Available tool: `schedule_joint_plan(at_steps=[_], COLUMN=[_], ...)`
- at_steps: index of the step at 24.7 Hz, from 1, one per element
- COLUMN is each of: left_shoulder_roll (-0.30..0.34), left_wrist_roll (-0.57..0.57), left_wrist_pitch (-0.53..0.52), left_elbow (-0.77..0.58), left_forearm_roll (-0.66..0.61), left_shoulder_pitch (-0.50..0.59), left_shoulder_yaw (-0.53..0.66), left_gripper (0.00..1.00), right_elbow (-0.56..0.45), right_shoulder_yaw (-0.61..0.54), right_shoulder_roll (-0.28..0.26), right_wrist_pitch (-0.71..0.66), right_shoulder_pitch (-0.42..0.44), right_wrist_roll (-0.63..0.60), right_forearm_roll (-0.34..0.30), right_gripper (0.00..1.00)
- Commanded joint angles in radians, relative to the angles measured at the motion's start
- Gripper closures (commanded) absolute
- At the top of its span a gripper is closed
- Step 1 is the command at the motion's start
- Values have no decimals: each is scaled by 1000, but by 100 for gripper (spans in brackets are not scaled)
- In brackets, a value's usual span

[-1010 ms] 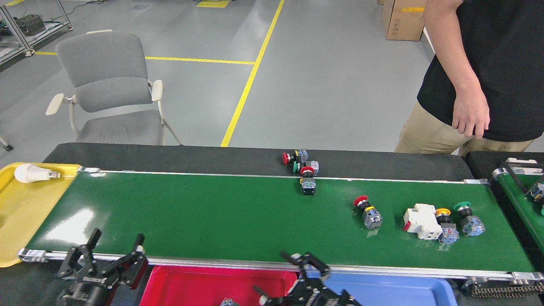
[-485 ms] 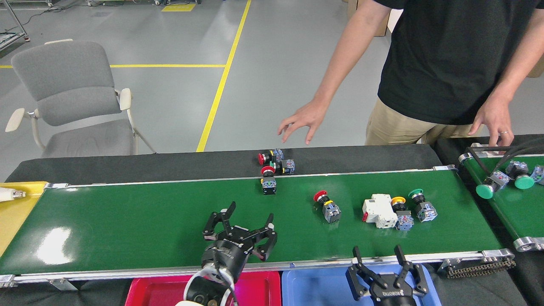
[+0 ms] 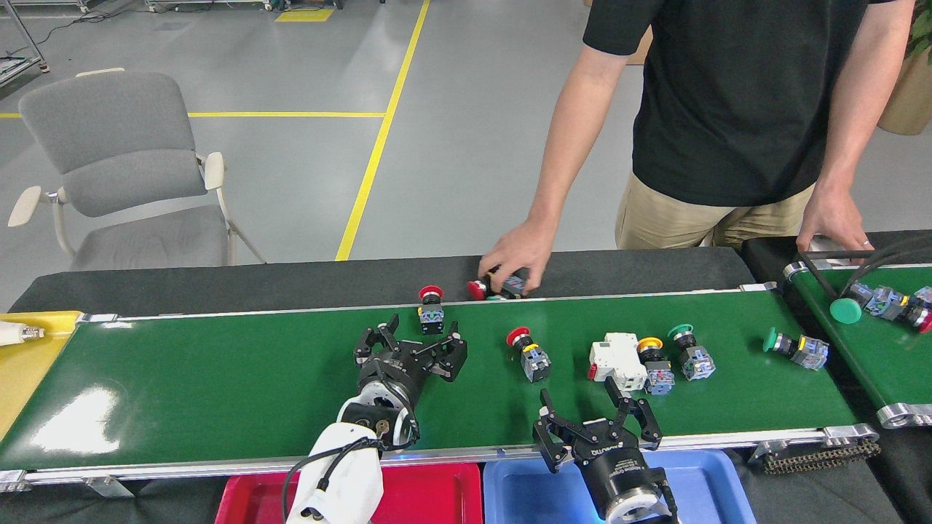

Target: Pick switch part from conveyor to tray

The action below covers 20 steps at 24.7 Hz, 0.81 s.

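Both arms reach over the belt with jaws spread and empty; switch parts are scattered along it.

Your conveyor (image 3: 218, 378) fills the middle of the view, with a person (image 3: 728, 102) at its far side, one hand (image 3: 515, 260) on a cluster at the far rail. The red tray (image 3: 437, 495) and blue tray (image 3: 706, 487) sit at the near edge. Your left gripper (image 3: 411, 348) hangs open just near of the red-capped switch part (image 3: 431, 311); your right gripper (image 3: 597, 422) is open near the white breaker (image 3: 617, 360). Judge the part as light, rigid plastic, likely to roll on its round cap, so close on the square contact block at its near end, not on the cap.
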Motion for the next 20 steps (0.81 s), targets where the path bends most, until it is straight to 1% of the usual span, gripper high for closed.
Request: schedule_joint_plan(at_steps=[1, 3, 6, 8, 10, 13, 15, 16, 18, 19, 20], left_shoulder_roll=[5, 8, 12, 14, 15, 28, 37, 41, 44, 46, 46], left_wrist_roll=[11, 20, 23, 25, 40, 76, 92, 100, 115, 132, 154], left_wrist_pitch=[1, 3, -3, 1, 14, 72, 73, 67, 37, -3, -32], left_elbow=[34, 83, 129, 160, 202, 257, 264, 264, 260, 255, 254], left_forearm_roll=[6, 7, 6, 6, 4, 3, 3, 3, 6, 6, 4], left_shoulder_pitch=[-45, -71, -99, -113, -130, -156, -156, -156, -140, -131, -123], left_shoulder_yaw=[5, 14, 68, 71, 72, 66, 68, 68, 66, 68, 69], left_gripper=[0, 0, 0, 0, 4, 13, 29, 41, 76, 83, 85], right_elbow=[24, 58, 97, 124, 130, 136, 167, 186, 234, 259, 277], right_shoulder_yaw=[-2, -2, 2, 2, 2, 1, 1, 1, 2, 2, 2], right_shoulder_roll=[-2, 4, 7, 8, 4, 2, 8, 13, 28, 37, 47], right_wrist_pitch=[36, 39, 39, 39, 39, 39, 40, 40, 50, 56, 65], right_shoulder_pitch=[-39, -67, -99, -114, -124, -141, -173, -188, -219, -231, -246], right_wrist_roll=[0, -2, 0, -2, -2, 0, 0, 0, -2, -2, -2], right_forearm_roll=[0, -2, -2, -2, -3, -11, -11, -11, -11, -11, -11], right_gripper=[2, 2, 2, 2, 2, 2, 2, 2, 2, 2, 3])
